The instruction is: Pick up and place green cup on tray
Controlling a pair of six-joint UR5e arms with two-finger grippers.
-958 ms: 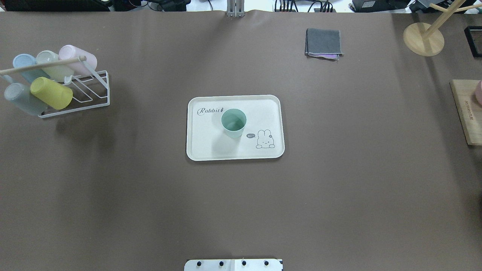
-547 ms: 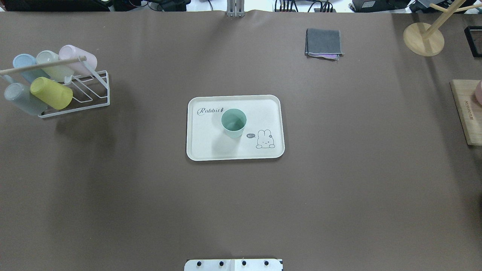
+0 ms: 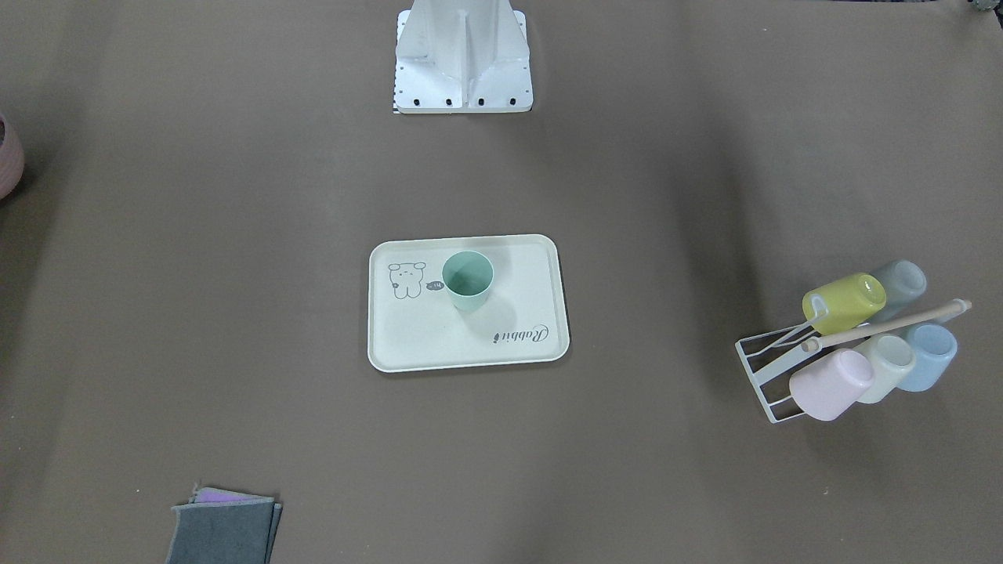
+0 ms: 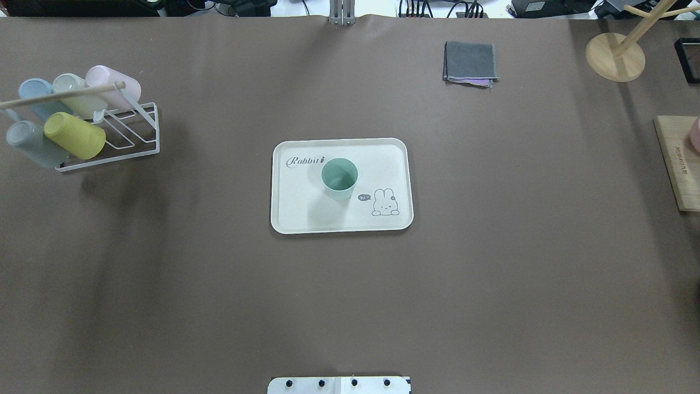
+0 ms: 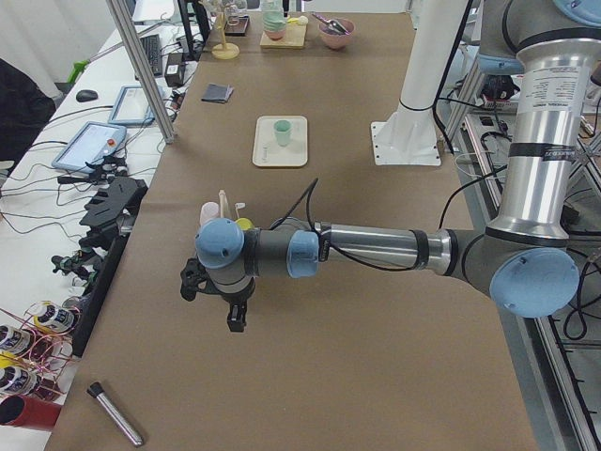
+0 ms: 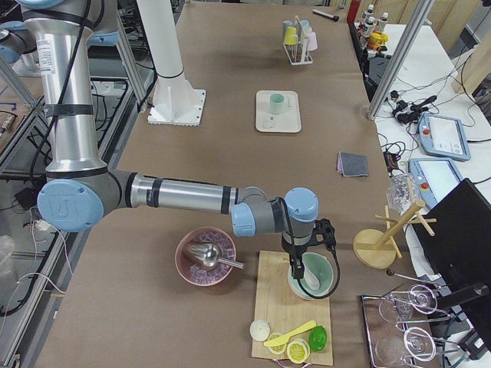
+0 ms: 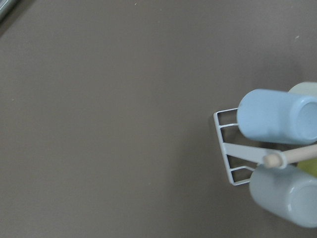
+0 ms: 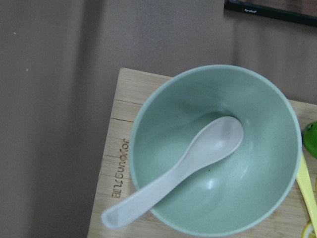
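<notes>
Cup (image 4: 339,178) stands upright on the tray (image 4: 295,219), near its middle, between the script and the drawing, so the placing looks done to me. Left gripper (image 5: 234,319) hovers near the rack (image 4: 109,160), well apart from the tray. Right gripper (image 6: 298,268) hangs over a bowl (image 8: 218,148) holding a spoon (image 8: 188,163). Spread or pressed together? Cannot tell for either. Best play now, I judge: both arms high, clear of the tray, no nudging that light cup.
</notes>
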